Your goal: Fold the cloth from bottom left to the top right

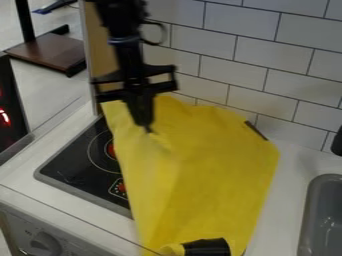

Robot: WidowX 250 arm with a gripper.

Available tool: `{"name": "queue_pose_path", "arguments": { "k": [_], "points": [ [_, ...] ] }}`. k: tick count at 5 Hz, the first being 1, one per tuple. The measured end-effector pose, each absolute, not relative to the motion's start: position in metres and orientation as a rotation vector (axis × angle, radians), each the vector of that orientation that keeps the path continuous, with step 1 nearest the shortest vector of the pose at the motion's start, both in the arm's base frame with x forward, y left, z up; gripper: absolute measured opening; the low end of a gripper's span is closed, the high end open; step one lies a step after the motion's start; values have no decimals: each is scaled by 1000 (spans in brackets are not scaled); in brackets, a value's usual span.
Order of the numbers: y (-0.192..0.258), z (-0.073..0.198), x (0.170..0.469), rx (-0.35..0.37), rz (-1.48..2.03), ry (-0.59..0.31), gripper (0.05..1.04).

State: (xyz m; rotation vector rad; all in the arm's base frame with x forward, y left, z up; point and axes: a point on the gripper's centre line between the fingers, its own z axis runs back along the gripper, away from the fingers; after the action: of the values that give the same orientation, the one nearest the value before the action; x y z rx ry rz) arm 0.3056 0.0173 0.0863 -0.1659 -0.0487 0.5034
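Currently, the yellow cloth (220, 170) is seen spread across the middle of the frame, extended from just below the tiled wall (240, 20) down to the bottom edge. The right part of the black cooktop (73, 155) is covered by it, as is some of the white table (20, 175). Long, soft creases are noted in its left half, running downward from near the pincer (147, 129); a wavy upper edge is recorded beside the wall.

The pincer is held at upper left of centre, pointed down, with its tips together at the upper left part of the cloth. It is observed as closed; whether any fabric is pinched cannot be told. The black arm (123, 30) is entered from the top edge, left of centre.

A short dark strip (256, 130) is located at the cloth's upper right edge. At bottom centre, a black and yellow object (207, 247) is placed at the cloth's lower end, partly cut off by the frame. A grey sink (314, 220) is set at lower right, apart from the cloth. A knob (45, 242) is mounted on the front panel at lower left.
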Motion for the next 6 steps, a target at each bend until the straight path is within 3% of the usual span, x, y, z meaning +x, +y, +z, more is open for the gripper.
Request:
{"name": "queue_pose_path", "arguments": {
  "k": [2,4,5,6],
  "points": [
    [-5,56,347,-115,520,-54,55],
    [-4,33,354,-63,514,-49,81],
    [-5,32,351,-59,504,-40,245],
    [-7,28,342,-65,495,-13,511]
  ]
}}
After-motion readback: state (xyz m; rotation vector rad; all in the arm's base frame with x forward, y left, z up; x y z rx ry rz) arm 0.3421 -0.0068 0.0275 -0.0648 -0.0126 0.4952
